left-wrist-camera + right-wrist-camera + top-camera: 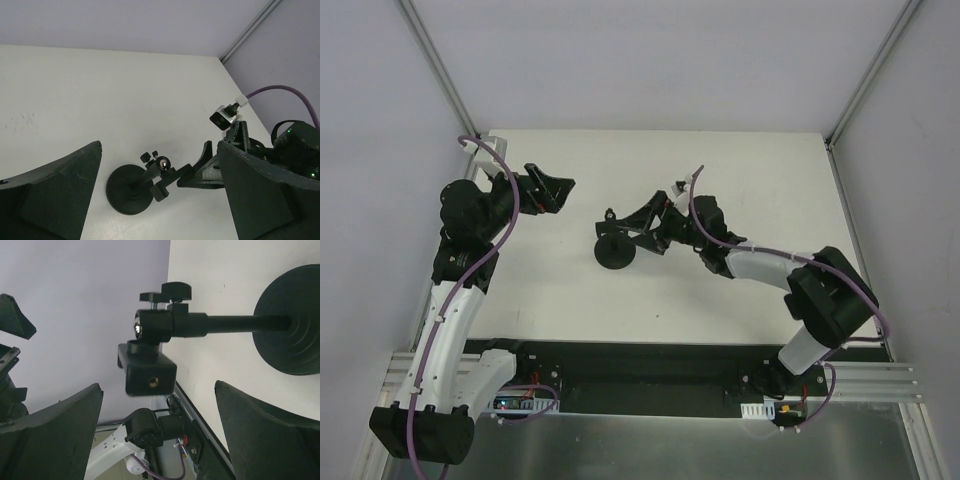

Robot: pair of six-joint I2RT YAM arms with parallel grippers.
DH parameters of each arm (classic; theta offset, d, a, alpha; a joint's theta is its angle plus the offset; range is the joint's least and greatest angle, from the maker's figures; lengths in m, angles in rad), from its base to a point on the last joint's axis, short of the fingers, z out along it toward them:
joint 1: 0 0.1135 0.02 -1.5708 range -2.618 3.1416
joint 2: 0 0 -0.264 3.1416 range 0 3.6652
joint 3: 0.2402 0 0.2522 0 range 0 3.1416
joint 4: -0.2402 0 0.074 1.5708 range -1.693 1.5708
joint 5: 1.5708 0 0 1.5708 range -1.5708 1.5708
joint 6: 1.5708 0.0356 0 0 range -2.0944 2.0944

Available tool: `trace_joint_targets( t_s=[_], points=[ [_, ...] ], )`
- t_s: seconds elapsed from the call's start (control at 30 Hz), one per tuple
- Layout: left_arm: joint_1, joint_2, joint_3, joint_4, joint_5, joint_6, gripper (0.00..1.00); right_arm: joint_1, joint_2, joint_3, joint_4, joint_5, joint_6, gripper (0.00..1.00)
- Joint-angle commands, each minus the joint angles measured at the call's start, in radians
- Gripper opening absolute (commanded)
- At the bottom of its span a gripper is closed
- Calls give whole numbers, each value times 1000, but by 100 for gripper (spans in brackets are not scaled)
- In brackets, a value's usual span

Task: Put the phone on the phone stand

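Note:
The black phone stand (616, 252) stands upright on the white table, with its round disc base (129, 191), thin post and clamp head (150, 371). Only an edge of the black phone shows, on the table at the right, under my right arm. My right gripper (631, 231) is open and empty, and its fingers flank the stand's clamp head at close range; in the right wrist view the head sits just ahead of the open fingers (60, 435). My left gripper (558, 193) is open and empty, held above the table to the left of the stand. Its wrist view looks down on the stand and the right gripper (210, 167).
The white table (760, 170) is enclosed by pale walls with metal frame posts (865, 85) at the back corners. The arm bases sit on a black rail (640, 375) at the near edge. A purple cable (760, 252) runs along the right arm.

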Motion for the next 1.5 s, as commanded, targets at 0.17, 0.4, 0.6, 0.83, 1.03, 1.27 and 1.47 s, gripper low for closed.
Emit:
trace_joint_targets(
  t_s=[0.17, 0.4, 0.6, 0.83, 1.03, 1.27, 1.47],
  points=[
    [-4, -6, 9, 29, 42, 10, 98, -29, -279, 29, -393, 77, -370, 96],
    [-5, 60, 38, 16, 119, -1, 98, -142, -427, 145, -1144, 596, -410, 96],
    [-4, 87, 57, 1, 154, -13, 98, -504, -514, 108, -1589, 935, -185, 96],
    [1, 101, 69, -5, 172, -21, 98, -885, -625, -63, -1517, 855, -292, 96],
    [-7, 110, 70, -10, 171, -24, 98, -1072, -578, -107, -1445, 782, -399, 96],
    [-13, 109, 73, -13, 169, -13, 99, -1152, -433, -133, -1286, 673, -491, 96],
    [-14, 124, 76, -13, 174, -15, 99, -1152, -334, -144, -1177, 587, -539, 96]
  ],
)
